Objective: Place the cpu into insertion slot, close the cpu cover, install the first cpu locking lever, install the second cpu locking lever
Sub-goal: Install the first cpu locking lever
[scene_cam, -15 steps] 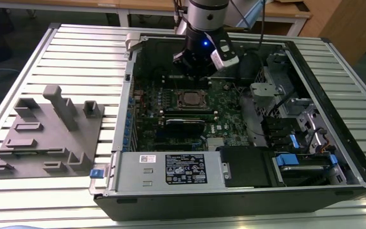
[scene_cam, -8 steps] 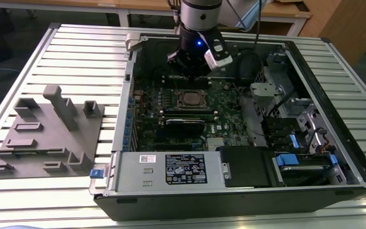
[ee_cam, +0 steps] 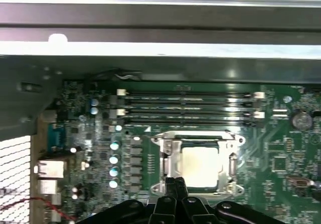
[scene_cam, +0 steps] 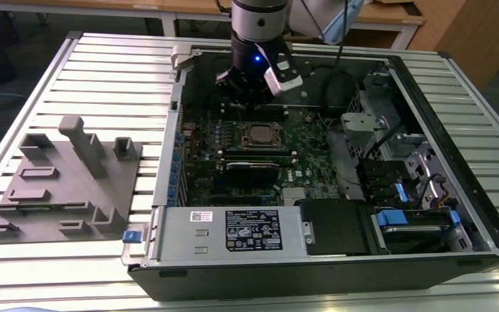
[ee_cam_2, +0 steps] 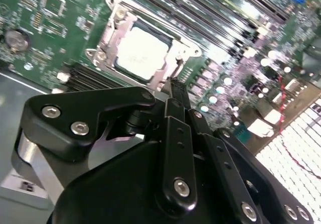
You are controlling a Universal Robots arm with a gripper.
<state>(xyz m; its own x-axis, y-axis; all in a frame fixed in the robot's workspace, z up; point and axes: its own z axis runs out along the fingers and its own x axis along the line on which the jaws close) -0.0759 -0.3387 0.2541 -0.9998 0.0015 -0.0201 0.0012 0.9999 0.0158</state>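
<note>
The cpu (ee_cam: 200, 166) lies flat in the insertion slot (scene_cam: 247, 134) on the green motherboard, its pale metal top (ee_cam_2: 140, 53) facing up. The cpu cover (ee_cam_2: 111, 39), a silver frame, lies down around the chip, which shows through its window. My gripper (ee_cam: 175, 183) hangs just beside one edge of the socket, slightly above the board, with its two black fingers (ee_cam_2: 173, 91) pressed together and nothing between them. In the exterior view the gripper (scene_cam: 247, 104) is just behind the socket, inside the open computer case. I cannot make out the thin locking levers clearly.
Long black memory slots (ee_cam: 185, 106) run beside the socket. The case wall (scene_cam: 176, 130) stands at the exterior view's left, with drive bays and cables (scene_cam: 388, 162) at its right. A grey fixture block (scene_cam: 67, 182) sits on the slatted table outside the case.
</note>
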